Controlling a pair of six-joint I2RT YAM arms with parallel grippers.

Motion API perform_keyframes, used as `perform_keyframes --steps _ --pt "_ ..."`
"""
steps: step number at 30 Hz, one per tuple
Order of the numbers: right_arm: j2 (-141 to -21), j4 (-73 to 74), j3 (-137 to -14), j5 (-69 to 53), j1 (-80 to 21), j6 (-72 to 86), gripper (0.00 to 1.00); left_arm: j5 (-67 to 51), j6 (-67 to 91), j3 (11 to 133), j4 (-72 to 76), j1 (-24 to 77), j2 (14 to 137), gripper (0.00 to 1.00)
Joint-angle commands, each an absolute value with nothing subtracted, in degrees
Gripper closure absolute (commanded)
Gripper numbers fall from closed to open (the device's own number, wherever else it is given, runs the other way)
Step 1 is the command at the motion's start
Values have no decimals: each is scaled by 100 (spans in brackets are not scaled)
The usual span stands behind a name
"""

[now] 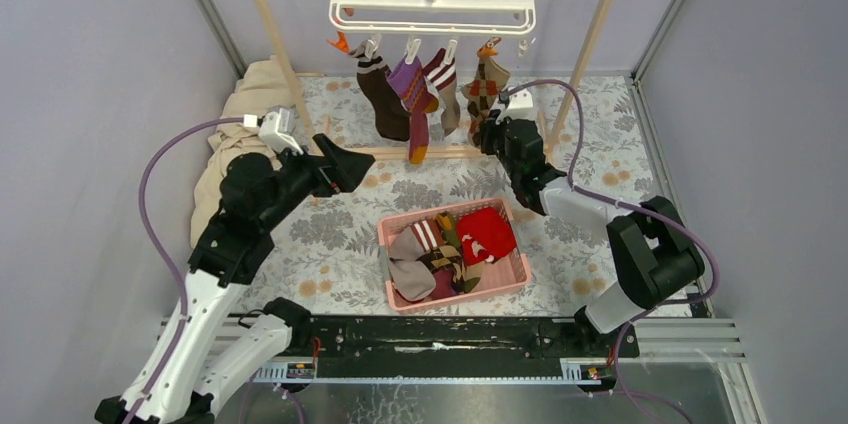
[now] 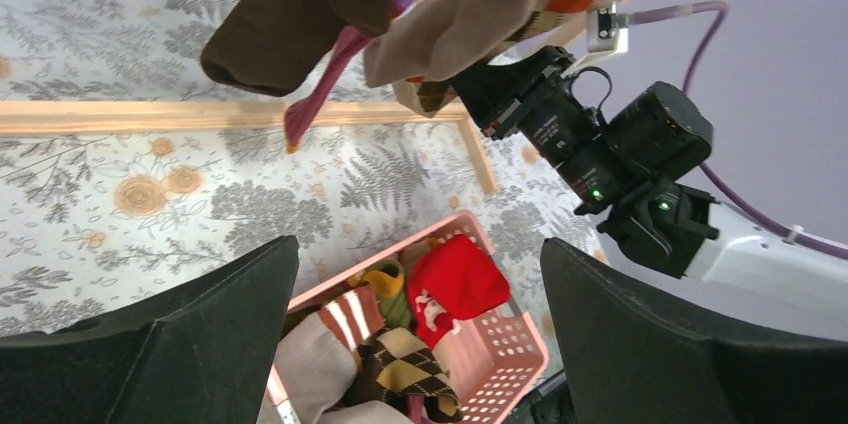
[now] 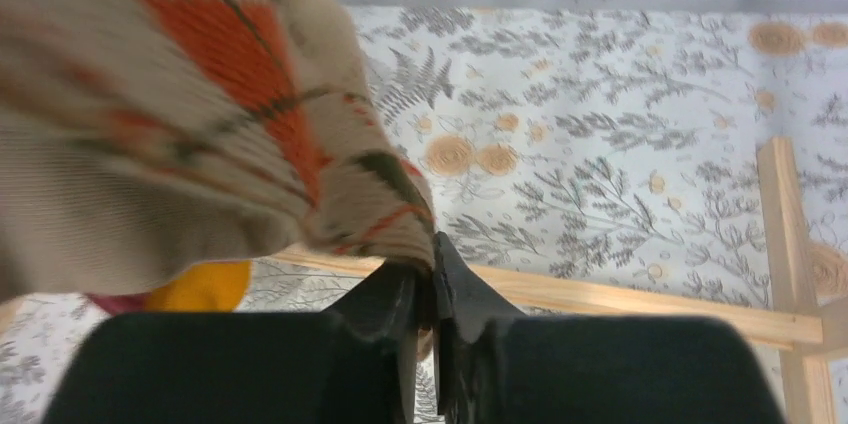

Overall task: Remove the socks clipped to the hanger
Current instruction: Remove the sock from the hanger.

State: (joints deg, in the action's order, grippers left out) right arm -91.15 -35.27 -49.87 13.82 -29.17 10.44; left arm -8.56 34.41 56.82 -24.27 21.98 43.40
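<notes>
At the right end of the white hanger (image 1: 432, 2), the argyle sock (image 1: 486, 84) hangs from its clip. The right hand (image 3: 427, 296) is clenched on the sock's lower edge, and the wrist view shows only a thin fold of fabric nipped between the fingertips. With so shallow a bite, the pull is best made slowly and straight down, so that the clip lets go before the cloth slides out of the pinch. A sideways tug would probably just swing the hanger on its hook. If the fold starts to creep, a deeper hold further up the sock looks safer than more force.

The left hand (image 1: 350, 164) is released wide and holds nothing. It hovers over the bench (image 1: 300, 244) to the left of the hung socks.

Three more socks are clipped beside the argyle one: a brown sock (image 1: 385, 99), a purple striped sock (image 1: 412, 94) and a beige sock with maroon stripes (image 1: 446, 84).

The pink basket (image 1: 460, 296) sits on the bench between the two arms, on the near side of the hanger. It holds a loose heap:
- a red sock (image 1: 487, 234) on the right
- a beige striped sock (image 1: 415, 244) on the left
- a dark argyle pair (image 1: 447, 266) in the middle
- something mustard-olive (image 1: 447, 229) tucked behind
</notes>
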Motion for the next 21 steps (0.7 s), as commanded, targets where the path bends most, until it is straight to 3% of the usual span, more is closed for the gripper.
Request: perform_keyframes --steps 1,4,14,21 --pt "-8376 -3836 -5084 841 -2837 998 93 -1081 3644 5580 -2516 2279 3846 1" --pt "-8004 -3635 -5042 439 -2811 1074 100 -1085 3648 5572 -2666 2276 3686 1" --pt "-6786 -1763 -5503 -1179 -2733 1494 100 -1831 3920 5413 -2349 2276 3583 1" --pt "-6354 212 -6216 -1053 -2725 1489 100 -2026 4003 5420 -2263 2285 3495 1"
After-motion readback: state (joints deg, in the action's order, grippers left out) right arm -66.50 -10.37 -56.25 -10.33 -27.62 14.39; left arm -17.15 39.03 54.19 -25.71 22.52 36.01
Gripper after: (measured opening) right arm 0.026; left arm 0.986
